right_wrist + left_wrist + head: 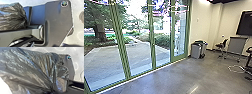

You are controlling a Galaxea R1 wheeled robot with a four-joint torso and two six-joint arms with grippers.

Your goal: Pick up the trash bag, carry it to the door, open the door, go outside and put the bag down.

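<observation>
The glass wall (151,45), framed in green, runs from ten round to twelve o'clock, with a paved yard (106,60) and a tree (100,32) beyond it. Grey polished floor (184,77) spreads ahead, on the near side of the glass. At two o'clock are a dark screen (245,23) on the wall, a grey panel on a stand (235,45) and a chair (221,45); at one o'clock, grey bins (197,50) stand near the end of the glass.

The black trash bag (31,70) is down by the robot's own base, its shiny plastic broad at one part and drawn into tight creases at another. Both arms have their wrists turned so that they face the base and the bag. Whether the left claw is apart, together or clamped on the bag, I cannot tell; the same goes for the right claw.
</observation>
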